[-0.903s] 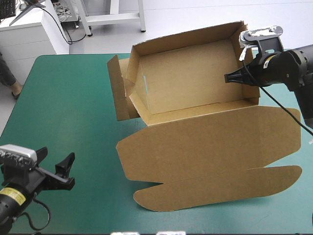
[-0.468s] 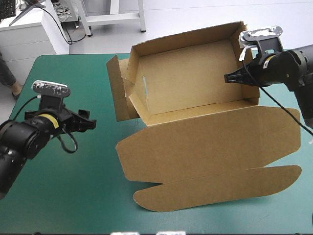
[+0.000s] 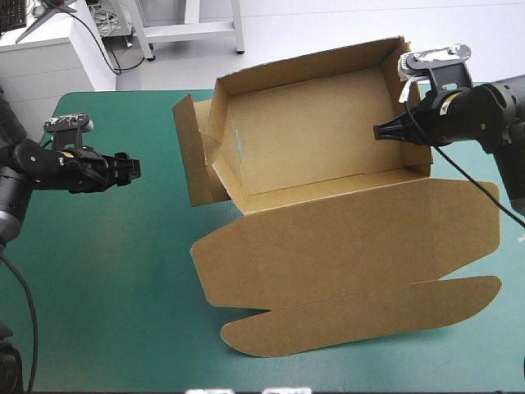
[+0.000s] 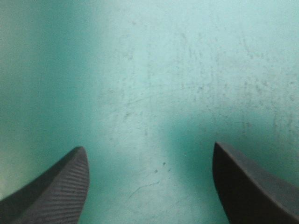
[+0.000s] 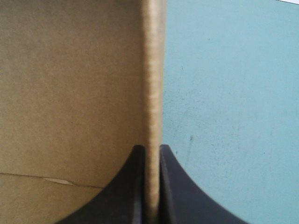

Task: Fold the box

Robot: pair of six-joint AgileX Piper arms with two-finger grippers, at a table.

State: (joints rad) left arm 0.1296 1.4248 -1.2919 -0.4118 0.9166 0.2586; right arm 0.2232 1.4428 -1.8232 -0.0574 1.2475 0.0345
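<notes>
Brown box [image 3: 312,123] sits upper centre-right of frame on the teal-green table [image 3: 107,271]: tray walls up, lid [image 3: 344,238] flat toward the frame's bottom, tuck flap [image 3: 361,316] below it. Its left end flap [image 3: 187,156] stands loose and splayed out, not tucked. At the right edge, the right gripper [image 3: 379,130] has its jaws clamped on the tray's right wall [image 5: 153,70], likely pinning the box steady. At mid-left, the left gripper [image 3: 133,167] has its jaws apart over bare table, short of the flap, nothing held. It is probably lined up to push that flap in.
</notes>
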